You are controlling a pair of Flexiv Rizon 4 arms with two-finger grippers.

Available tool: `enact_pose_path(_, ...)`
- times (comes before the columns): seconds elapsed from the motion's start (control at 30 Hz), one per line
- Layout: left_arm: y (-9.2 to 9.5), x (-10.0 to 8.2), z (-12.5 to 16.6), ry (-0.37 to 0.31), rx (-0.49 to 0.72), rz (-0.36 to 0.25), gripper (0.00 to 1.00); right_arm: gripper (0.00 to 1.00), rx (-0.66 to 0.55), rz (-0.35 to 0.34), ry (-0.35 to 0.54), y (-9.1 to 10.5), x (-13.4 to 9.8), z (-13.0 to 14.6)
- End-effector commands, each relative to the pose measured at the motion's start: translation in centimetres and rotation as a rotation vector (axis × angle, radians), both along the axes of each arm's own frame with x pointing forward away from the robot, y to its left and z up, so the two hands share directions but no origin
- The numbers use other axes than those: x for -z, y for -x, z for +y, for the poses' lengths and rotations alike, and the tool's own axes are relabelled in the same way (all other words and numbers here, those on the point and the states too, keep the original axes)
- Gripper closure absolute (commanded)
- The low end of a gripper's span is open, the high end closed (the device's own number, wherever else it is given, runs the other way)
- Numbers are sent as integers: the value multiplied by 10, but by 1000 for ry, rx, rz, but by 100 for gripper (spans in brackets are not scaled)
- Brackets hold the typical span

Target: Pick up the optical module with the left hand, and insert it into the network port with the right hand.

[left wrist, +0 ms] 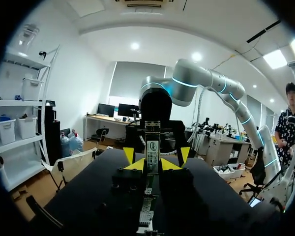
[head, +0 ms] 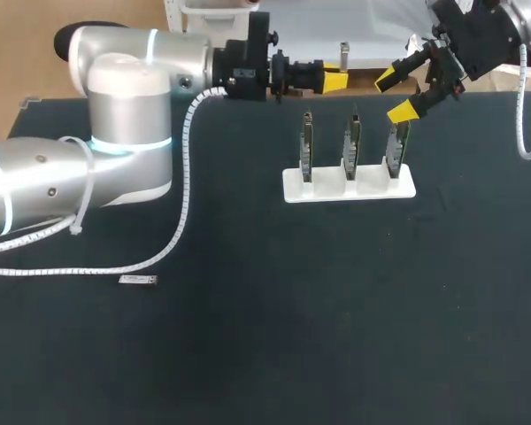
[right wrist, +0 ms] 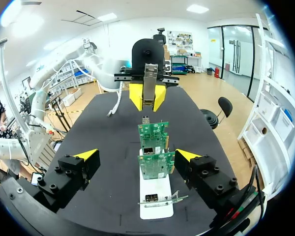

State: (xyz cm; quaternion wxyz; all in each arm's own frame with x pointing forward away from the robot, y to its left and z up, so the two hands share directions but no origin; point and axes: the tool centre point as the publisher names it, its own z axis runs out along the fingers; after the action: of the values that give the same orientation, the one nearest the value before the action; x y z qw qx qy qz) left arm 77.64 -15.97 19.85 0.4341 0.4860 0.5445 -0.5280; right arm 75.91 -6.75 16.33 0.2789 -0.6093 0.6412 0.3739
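The optical module (head: 343,55), a slim silver bar, stands upright between the yellow fingers of my left gripper (head: 334,81), which is shut on it above the table's far edge. Seen from the left wrist, the module (left wrist: 152,142) rises out of the left gripper (left wrist: 153,165). My right gripper (head: 394,96) hangs open at the far right, facing the left one across three upright green network cards (head: 351,146) in a white stand (head: 350,186). In the right wrist view, the cards (right wrist: 156,164) lie between the wide-apart fingers of the right gripper (right wrist: 136,156), with the module (right wrist: 149,86) beyond them.
A small silver piece (head: 138,280) lies flat on the black table (head: 336,319) at the left, beside the left arm's white coiled cable (head: 181,221). The right arm's cable (head: 524,133) hangs at the far right.
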Motion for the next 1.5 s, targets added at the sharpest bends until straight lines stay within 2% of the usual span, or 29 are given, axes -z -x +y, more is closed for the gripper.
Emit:
enact_pose_path(0.03, 1, -2, -4, -6, 1, 4, 100, 0, 2, -4, -2, 1, 0, 0)
enact_pose_path(0.6, 15, 0, -15, -12, 0, 24, 100, 0, 2, -4, -2, 1, 0, 0)
enact_pose_path(0.73, 19, 7, -17, -15, -2, 52, 100, 0, 2, -4, -2, 1, 0, 0)
enact_pose_path(0.87, 19, 10, -18, -43, 8, 45, 100, 0, 2, -4, -2, 1, 0, 0)
enact_pose_path(1.5, 17, 20, -21, -69, 6, 73, 100, 0, 2, -4, -2, 1, 0, 0)
